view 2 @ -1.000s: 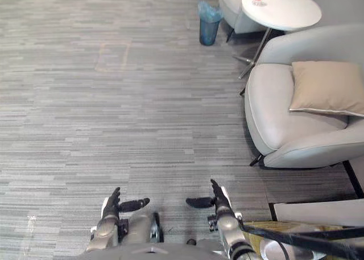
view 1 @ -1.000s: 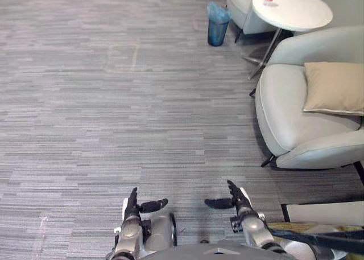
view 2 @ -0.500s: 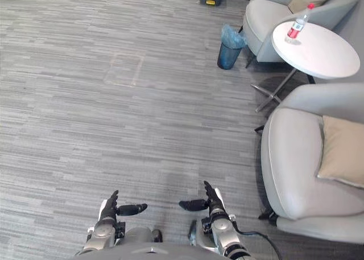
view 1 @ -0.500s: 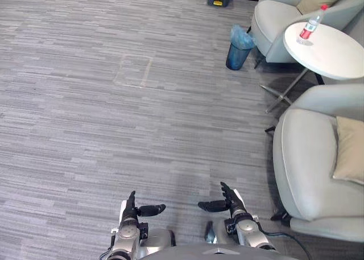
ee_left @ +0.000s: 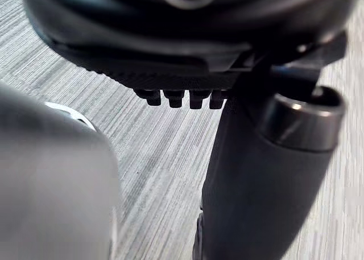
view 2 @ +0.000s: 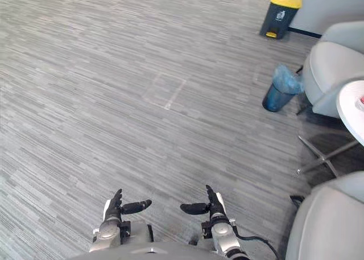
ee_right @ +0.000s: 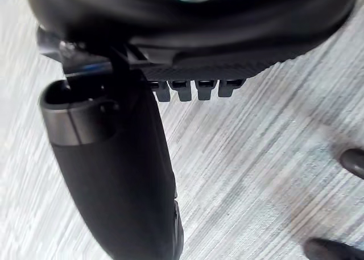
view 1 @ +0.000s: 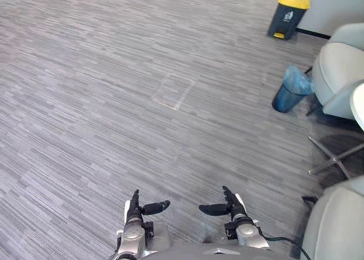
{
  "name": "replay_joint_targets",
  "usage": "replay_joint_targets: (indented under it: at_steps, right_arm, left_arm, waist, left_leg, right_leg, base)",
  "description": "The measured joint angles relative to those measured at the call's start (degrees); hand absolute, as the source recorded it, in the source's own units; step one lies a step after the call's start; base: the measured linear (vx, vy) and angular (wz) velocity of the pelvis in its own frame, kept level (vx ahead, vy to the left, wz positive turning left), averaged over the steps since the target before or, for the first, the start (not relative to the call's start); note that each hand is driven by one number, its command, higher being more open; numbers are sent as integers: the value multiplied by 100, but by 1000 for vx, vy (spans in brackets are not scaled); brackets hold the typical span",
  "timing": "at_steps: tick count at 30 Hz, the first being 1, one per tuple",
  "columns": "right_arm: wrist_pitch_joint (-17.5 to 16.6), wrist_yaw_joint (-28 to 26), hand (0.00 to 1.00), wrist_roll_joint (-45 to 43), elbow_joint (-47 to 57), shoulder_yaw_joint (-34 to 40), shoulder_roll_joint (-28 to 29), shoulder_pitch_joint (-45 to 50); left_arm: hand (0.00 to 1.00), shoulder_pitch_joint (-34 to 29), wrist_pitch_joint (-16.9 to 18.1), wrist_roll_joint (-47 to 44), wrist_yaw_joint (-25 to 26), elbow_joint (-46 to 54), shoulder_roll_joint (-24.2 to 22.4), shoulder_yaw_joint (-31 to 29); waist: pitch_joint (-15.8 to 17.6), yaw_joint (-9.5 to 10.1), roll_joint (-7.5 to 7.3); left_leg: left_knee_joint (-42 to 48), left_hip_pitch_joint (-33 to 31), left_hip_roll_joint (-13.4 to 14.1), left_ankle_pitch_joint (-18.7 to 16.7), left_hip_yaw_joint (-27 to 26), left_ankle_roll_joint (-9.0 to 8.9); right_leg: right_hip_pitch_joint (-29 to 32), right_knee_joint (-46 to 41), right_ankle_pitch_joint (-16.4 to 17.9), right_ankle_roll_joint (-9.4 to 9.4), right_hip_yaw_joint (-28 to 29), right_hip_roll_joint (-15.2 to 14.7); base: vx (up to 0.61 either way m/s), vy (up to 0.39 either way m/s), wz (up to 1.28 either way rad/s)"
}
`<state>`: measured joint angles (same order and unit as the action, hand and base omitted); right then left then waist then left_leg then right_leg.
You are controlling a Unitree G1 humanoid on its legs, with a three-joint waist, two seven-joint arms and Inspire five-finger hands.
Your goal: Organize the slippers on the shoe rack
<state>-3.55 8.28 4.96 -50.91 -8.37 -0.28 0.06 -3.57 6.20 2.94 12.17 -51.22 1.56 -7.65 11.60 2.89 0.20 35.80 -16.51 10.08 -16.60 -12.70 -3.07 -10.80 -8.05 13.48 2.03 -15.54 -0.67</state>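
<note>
Camera swung left, so the blue bin [view 1: 290, 89] now sits far ahead-right of both hands; left hand [view 1: 135, 211] and right hand [view 1: 230, 206] out level, fingers straight, empty; can't tell which way slippers or rack lie.

Grey striped carpet [view 1: 114, 100], pale armchairs [view 2: 333, 61]

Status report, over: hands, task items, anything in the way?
Hands: left hand open, right hand open, held low in front. Task items: none in hand. Carpet ahead; blue bin, yellow-lidded bin and armchair off right.
</note>
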Motion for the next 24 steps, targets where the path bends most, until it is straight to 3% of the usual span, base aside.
replay_joint_targets:
  at_steps: [1,2,3,4,6,7,8,9,10,11,12,14,15,17,18,19,20,21,22,23,24]
  right_arm:
    - [-3,5,100,1,-4,8,-15,26]
    - [-3,28,100,1,-114,38,-3,68]
    - [10,37,100,4,-219,41,69,76]
    - [10,46,100,4,-258,50,92,82]
    - [19,51,100,10,-396,131,90,91]
    - [38,51,100,42,-477,199,77,103]
    - [45,51,100,55,-499,232,49,102]
    - [60,49,100,61,-490,271,20,83]
    - [50,49,100,62,-482,262,4,81]
    - [40,47,100,66,-427,247,-29,29]
    - [33,47,100,72,-374,240,-40,16]
    - [-72,47,100,182,-254,158,-31,-60]
    - [-92,31,100,182,-220,122,-28,-70]
    - [-202,20,100,181,-164,35,-2,-82]
    - [-208,12,100,182,-202,50,-48,-105]
    - [-191,10,100,181,-231,67,-36,-127]
    - [-151,19,100,176,-242,200,-23,-154]
    - [-81,28,100,167,-242,362,-19,-158]
    - [-62,34,100,166,-238,409,-18,-143]
    - [-23,43,100,167,-200,500,-14,-93]
    - [0,48,100,168,-77,493,-18,10]
  left_arm:
    - [100,0,2,-16,5,12,9,14]
    - [100,10,12,-40,9,38,41,48]
    - [100,17,16,-8,6,38,159,146]
    - [100,24,15,-4,-8,40,228,208]
    - [100,55,-23,3,-30,-36,272,285]
    - [100,31,-28,2,-30,-83,269,289]
    - [100,17,-32,0,-30,-90,269,294]
    - [100,2,-50,2,-14,-123,302,394]
    - [100,4,-50,4,0,-164,348,471]
    - [100,6,-56,3,7,-265,377,572]
    - [100,-5,-57,0,21,-300,372,618]
    - [100,-35,-55,2,29,-315,322,667]
    - [100,-45,-55,2,29,-318,312,668]
    - [100,-52,-56,8,-20,-329,335,678]
    - [100,-11,-60,14,-32,-466,363,678]
    - [100,-4,-64,13,-30,-516,334,674]
    - [100,-7,-64,18,-53,-541,296,675]
    - [100,-14,-64,71,-91,-540,220,674]
    - [100,-15,-65,103,-88,-540,199,663]
    - [100,-10,-65,132,-80,-528,147,608]
    - [100,5,-64,169,-89,-479,120,503]
  waist:
    - [1,-2,9]
    - [-24,51,-88]
    - [-80,20,-311]
    - [-102,14,-379]
    - [-110,-17,-406]
    - [-93,-22,-385]
    - [-83,-26,-400]
    - [-39,-46,-424]
    - [-11,-64,-402]
    - [21,-131,-363]
    - [50,-162,-316]
    - [116,-289,-201]
    - [115,-318,-205]
    - [109,-387,-286]
    - [116,-428,-274]
    - [93,-409,-209]
    - [67,-385,-151]
    - [68,-395,-128]
    - [55,-411,-112]
    - [29,-470,-57]
    - [18,-480,-12]
  left_leg:
    - [-856,-151,-135,603,-74,148]
    - [-997,-114,-326,1130,-84,369]
    - [-1217,-28,-564,1115,-3,420]
    - [-1276,-16,-648,1098,52,444]
    - [-1261,137,-882,824,146,575]
    - [-1409,472,-1008,683,222,615]
    - [-1517,638,-1057,653,245,625]
    - [-1829,1125,-1153,585,294,682]
    - [-1896,1304,-1173,547,324,704]
    - [-2049,1689,-1174,466,425,729]
    - [-2184,1923,-1147,452,480,719]
    - [-2669,2589,-938,426,631,678]
    - [-2727,2661,-880,410,676,656]
    - [-2893,2905,-762,199,872,439]
    - [-2975,3120,-678,73,1068,339]
    - [-2977,3151,-609,78,1084,333]
    - [-2907,3117,-582,195,1185,325]
    - [-2721,3160,-597,278,1209,181]
    - [-2553,3140,-595,303,1216,136]
    - [-1798,2930,-530,317,1235,35]
    - [-646,2464,-412,462,1242,-306]
  right_leg:
    - [-152,40,46,-159,-101,-31]
    - [-322,77,147,-331,-158,-109]
    - [-344,89,94,-424,-190,-278]
    - [-360,92,20,-497,-196,-333]
    - [-382,-382,-148,-662,-136,-489]
    - [-34,-1599,-182,-705,-111,-703]
    - [150,-2191,-289,-715,-98,-837]
    - [810,-3897,-874,-419,157,-1171]
    - [1043,-4428,-782,-342,283,-1228]
    - [1507,-5223,-409,-193,422,-1206]
    - [1700,-5331,-248,-186,448,-1138]
    - [2440,-4464,138,-194,430,-747]
    - [2598,-4058,130,-210,433,-654]
    - [2896,-2104,-262,-478,560,-375]
    - [2762,-1739,-893,-131,594,-246]
    - [2730,-1764,-871,-129,576,-211]
    - [2802,-2012,-629,-41,607,-196]
    - [2765,-2292,-295,8,585,-252]
    - [2700,-2294,-191,29,561,-255]
    - [2404,-2110,-52,32,454,-220]
    - [2064,-1809,-22,44,367,-149]
  base:
    - [397,117,34]
    - [526,131,65]
    - [476,105,67]
    - [501,131,73]
    - [541,185,66]
    - [489,161,50]
    - [498,111,28]
    - [396,60,13]
    - [485,42,22]
    - [381,20,25]
    - [488,7,40]
    - [569,-59,43]
    - [543,-121,49]
    - [532,-196,57]
    - [540,-223,39]
    - [569,-247,20]
    - [562,-247,-1]
    - [549,-245,3]
    - [532,-222,18]
    - [510,-192,33]
    - [403,-148,35]
